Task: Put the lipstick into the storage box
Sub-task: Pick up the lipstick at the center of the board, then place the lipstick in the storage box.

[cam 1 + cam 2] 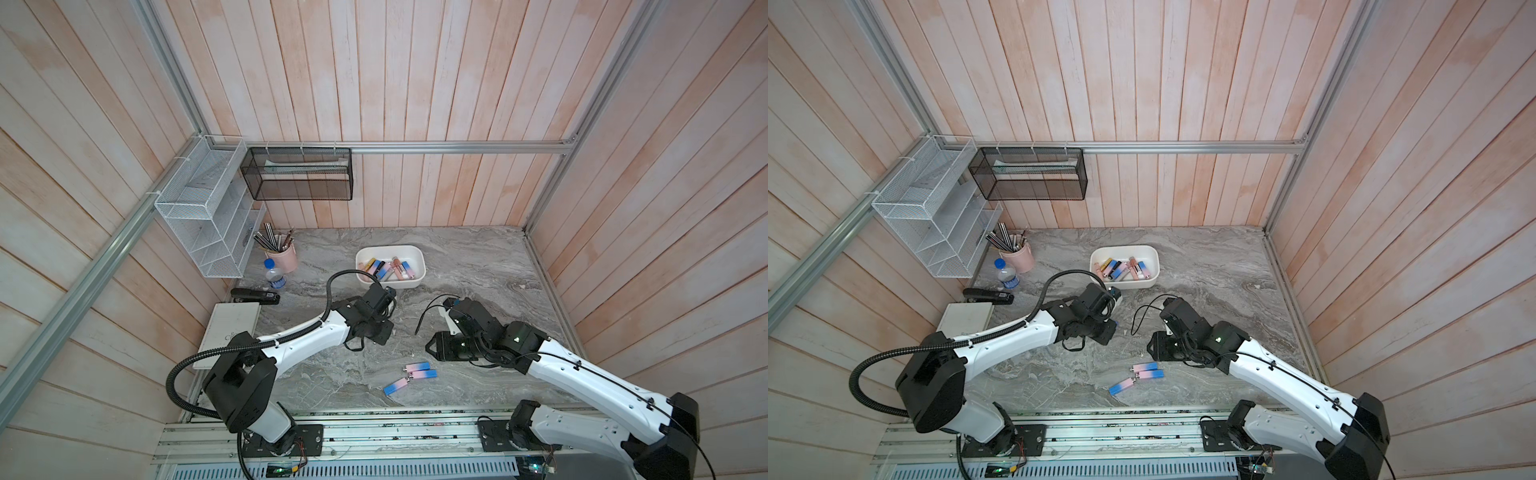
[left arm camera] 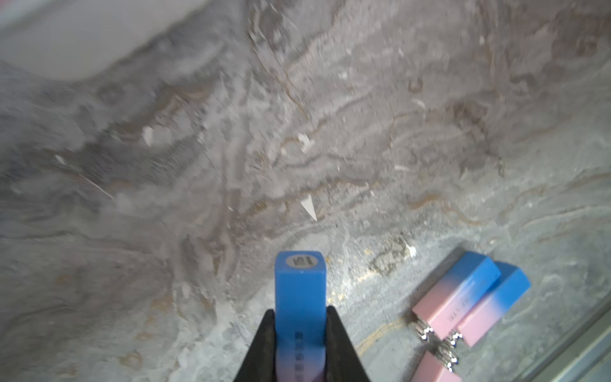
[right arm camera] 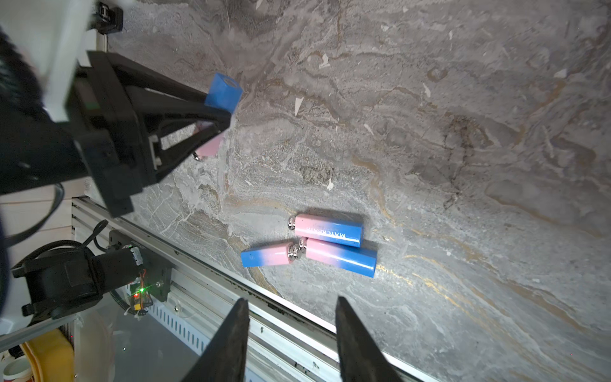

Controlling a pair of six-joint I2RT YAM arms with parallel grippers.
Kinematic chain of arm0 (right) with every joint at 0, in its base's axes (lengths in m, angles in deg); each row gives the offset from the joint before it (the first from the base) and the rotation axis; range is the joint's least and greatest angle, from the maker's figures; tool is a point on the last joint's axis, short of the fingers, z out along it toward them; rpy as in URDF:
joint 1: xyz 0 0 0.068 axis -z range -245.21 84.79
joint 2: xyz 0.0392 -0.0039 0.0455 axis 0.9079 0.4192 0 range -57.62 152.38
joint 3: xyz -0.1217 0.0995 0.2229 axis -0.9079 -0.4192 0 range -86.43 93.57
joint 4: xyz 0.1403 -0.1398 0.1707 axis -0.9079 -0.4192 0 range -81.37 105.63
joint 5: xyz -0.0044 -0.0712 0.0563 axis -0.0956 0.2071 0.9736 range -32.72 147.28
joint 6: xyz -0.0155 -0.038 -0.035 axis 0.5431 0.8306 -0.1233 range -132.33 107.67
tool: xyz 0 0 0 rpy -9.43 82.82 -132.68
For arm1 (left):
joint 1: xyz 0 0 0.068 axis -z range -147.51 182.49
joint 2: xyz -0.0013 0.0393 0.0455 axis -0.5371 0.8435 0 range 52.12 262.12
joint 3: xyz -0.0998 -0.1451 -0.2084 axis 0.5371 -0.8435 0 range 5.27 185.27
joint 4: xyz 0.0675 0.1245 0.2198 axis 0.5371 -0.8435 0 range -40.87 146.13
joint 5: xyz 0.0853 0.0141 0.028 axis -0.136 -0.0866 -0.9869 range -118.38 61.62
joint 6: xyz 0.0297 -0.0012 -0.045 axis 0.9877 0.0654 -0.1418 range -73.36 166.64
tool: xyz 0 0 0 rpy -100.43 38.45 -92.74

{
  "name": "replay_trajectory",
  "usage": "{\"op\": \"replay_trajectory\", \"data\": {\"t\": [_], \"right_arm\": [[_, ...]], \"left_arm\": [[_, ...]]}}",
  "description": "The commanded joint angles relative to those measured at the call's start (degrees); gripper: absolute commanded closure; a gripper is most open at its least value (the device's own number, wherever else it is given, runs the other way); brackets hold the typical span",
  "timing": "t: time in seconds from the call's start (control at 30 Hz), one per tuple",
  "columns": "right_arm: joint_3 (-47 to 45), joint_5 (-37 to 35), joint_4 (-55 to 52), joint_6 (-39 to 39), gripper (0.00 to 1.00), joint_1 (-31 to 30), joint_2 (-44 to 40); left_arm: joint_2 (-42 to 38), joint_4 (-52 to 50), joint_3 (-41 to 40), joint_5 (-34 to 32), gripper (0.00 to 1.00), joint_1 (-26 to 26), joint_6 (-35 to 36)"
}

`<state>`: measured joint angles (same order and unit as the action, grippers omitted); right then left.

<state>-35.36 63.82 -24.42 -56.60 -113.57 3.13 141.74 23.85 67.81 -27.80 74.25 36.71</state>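
Left claw (image 2: 300,312) is clenched on a lipstick (image 2: 299,287). It pinches the pink-to-blue case across its middle, so the blue end juts past the fingertips and the pink end sits back between the jaws. We judge the held lipstick to be clear of the tabletop (image 2: 380,139).

Near it, toward the front edge, three loose lipsticks (image 3: 330,231) lie touching one another. The right claw (image 3: 291,301) hangs near them, parted and empty.

Farther back stands the storage box (image 1: 401,284). The left wrist is just beside its front wall, so the held lipstick is outside the box, short of that wall and on our side of it. Several stored lipsticks (image 1: 386,268) lie across the box's middle and front, and its back strip looks bare.

The step in hand, as we read it, is the carry into the box. We should grip firmly, lift until the jutting blue end passes above the rim, and come in over the bare strip. We should then lower before letting go, so the case neither strikes the wall nor bounces off the ones inside.
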Motion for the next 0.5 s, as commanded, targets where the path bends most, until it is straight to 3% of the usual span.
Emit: {"op": "replay_trajectory", "data": {"t": [0.0,0.17,0.3,0.47], "right_arm": [[2.30,0.55,0.93,3.39,0.56,2.91,1.02],[4.68,2.51,1.15,7.24,0.56,7.39,3.54],[6.54,3.71,1.73,9.46,0.56,10.01,6.34],[8.58,5.23,3.12,10.67,0.56,13.10,9.10]], "left_arm": [[3.74,0.27,6.35,-0.51,0.78,-4.30,5.12],[14.48,-0.48,21.76,0.45,0.78,-9.78,10.57],[25.02,-3.03,36.61,1.76,0.78,-12.61,12.04],[35.40,-5.67,49.62,3.02,0.78,-14.72,12.62]]}}
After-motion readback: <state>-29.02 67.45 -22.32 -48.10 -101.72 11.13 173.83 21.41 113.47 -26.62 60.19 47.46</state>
